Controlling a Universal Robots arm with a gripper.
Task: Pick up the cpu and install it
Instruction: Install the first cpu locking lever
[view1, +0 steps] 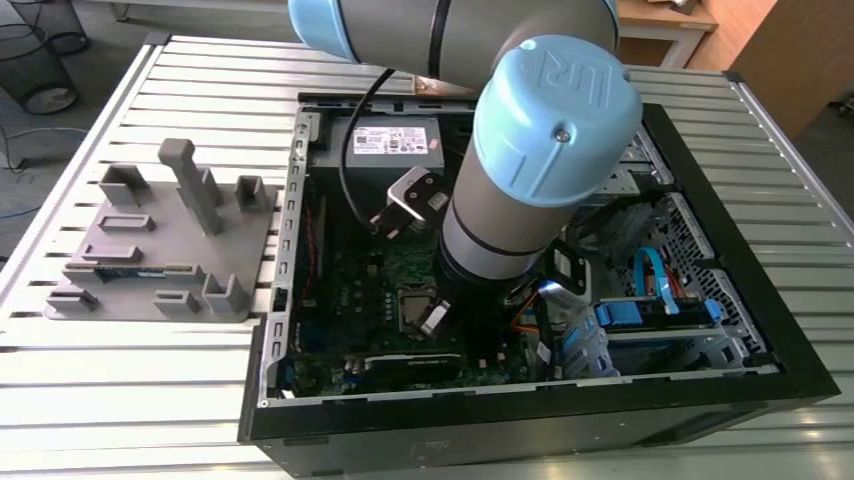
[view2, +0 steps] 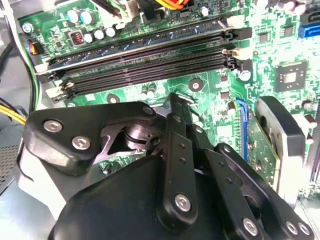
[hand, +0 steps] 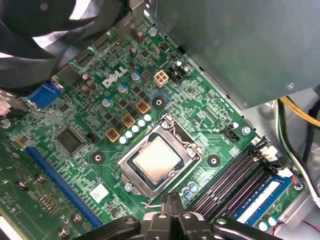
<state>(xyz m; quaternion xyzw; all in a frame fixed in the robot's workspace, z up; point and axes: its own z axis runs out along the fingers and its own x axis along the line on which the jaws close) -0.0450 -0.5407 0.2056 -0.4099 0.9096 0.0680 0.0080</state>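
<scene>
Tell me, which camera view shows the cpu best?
The first wrist view: the cpu lies flat, its silver top fully in sight. In the exterior view its socket is a small dark square beside the arm. The second wrist view faces the memory slots beyond the claw.

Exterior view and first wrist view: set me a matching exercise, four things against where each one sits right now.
Things:
1. cpu
2. grey tray
3. memory stick
4. pincer

Places:
A. on the slatted table, outside the computer case
B. in the silver-framed socket
C. over the motherboard, close to the socket
D. in a slot near the board's edge

Pairs: 1-B, 2-A, 3-D, 4-C
</scene>
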